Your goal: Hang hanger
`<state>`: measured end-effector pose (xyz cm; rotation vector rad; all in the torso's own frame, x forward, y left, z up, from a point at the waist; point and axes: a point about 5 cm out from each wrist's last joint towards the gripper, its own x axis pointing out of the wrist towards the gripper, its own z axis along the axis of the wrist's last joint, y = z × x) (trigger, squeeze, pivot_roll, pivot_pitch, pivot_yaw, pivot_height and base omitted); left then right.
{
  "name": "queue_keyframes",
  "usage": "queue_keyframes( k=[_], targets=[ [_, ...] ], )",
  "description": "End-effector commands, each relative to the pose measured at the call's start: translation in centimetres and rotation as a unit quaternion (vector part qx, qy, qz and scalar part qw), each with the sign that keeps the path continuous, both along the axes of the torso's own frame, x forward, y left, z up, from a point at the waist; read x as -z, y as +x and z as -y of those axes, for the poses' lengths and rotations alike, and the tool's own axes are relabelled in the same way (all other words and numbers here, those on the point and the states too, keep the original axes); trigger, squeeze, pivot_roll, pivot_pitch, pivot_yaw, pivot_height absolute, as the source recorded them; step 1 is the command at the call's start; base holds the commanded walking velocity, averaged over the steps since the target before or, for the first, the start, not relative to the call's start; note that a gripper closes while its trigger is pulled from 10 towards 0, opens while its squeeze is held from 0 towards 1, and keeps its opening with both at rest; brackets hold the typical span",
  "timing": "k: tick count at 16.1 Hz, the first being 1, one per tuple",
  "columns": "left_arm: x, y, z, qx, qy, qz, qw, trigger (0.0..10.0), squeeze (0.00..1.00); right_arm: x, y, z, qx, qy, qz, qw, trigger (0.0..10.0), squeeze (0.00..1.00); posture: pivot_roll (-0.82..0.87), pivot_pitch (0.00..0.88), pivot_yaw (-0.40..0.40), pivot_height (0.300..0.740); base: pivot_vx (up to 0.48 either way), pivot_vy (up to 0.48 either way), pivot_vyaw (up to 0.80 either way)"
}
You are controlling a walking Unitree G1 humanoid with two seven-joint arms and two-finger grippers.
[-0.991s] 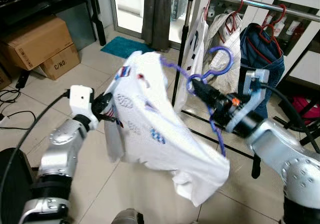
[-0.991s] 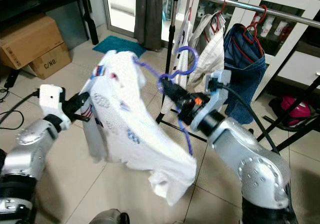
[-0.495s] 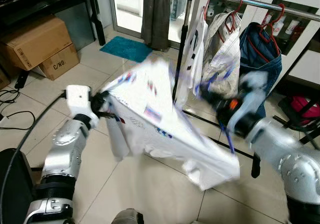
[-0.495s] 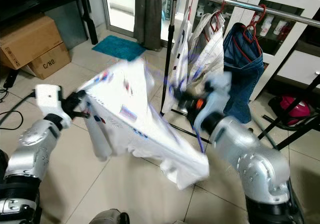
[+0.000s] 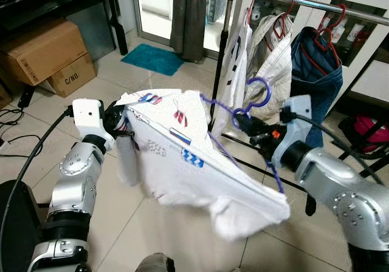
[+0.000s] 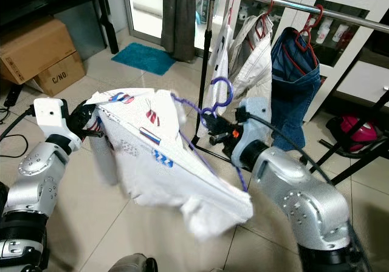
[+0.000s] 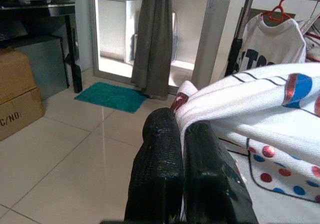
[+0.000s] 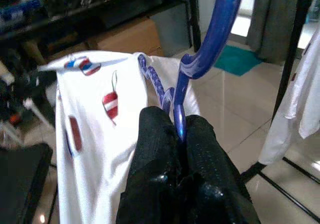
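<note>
room: tiled floor [image 5: 182, 235], clothes rack [image 5: 304, 3] beyond, well above the hook.
head views: purple hanger [image 5: 255, 96] carrying white shirt [image 5: 194, 175] has dropped since a second ago, still tilted; hanging not yet begun.
left wrist: left gripper [image 7: 182, 134] pinching shirt hem.
right wrist: right gripper [image 8: 177, 129] clamped on hanger neck.

Purple plastic hanger [image 5: 252, 102] w/ white patterned shirt [image 5: 194, 163] draped on it, held tilted in mid-air just in front of clothes rack [image 5: 304, 2], hook up, below the rail. Shirt stretched out sideways away from rack, red/blue prints showing, hem sagging toward floor.
</note>
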<state>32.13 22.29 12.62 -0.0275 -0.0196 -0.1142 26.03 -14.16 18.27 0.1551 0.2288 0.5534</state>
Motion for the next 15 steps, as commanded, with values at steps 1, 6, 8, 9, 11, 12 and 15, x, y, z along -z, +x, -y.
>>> queue_keyframes(
  k=[1,6,8,9,11,12,15],
  targets=[
    [-1.7,0.6,-0.4,-0.015,0.008,0.033,0.999,0.0,0.00,0.5,-0.6,0.0,-0.023,-0.023,-0.019,0.999,10.0,0.00,-0.01,0.035,-0.017,0.740,0.000,0.000,0.00],
    [-3.5,1.1,-0.7,-0.011,0.008,0.069,0.998,0.0,0.00,1.3,-0.4,1.1,0.032,-0.048,-0.019,0.998,10.0,0.00,-0.01,0.034,-0.014,0.740,0.000,0.000,0.00],
    [-1.6,0.4,-0.2,-0.004,0.014,0.034,0.999,0.0,0.00,-1.1,1.2,2.3,0.112,0.027,0.038,0.993,10.0,0.00,-0.01,0.034,-0.003,0.740,0.000,0.000,0.00],
    [-1.1,0.2,-0.1,-0.003,0.018,0.023,1.000,0.0,0.00,-1.5,1.3,2.5,0.120,0.044,0.047,0.991,10.0,0.00,-0.01,0.034,-0.003,0.740,0.000,0.000,0.00],
    [1.8,-0.6,0.4,0.000,0.058,-0.043,0.997,0.0,0.00,-2.7,1.6,2.8,0.133,0.085,0.071,0.985,10.0,0.00,-0.01,0.033,-0.007,0.740,0.000,0.000,0.00],
    [2.1,-0.8,0.4,0.000,0.062,-0.051,0.997,0.0,0.00,-2.8,1.6,2.8,0.135,0.090,0.074,0.984,10.0,0.00,-0.01,0.033,-0.008,0.740,0.000,0.000,0.00],
    [3.3,-1.0,0.7,-0.002,0.080,-0.086,0.993,10.0,0.00,-3.1,1.3,2.0,0.106,0.093,0.083,0.986,10.0,0.00,-0.01,0.032,-0.010,0.740,0.000,0.000,0.00]
  ],
)
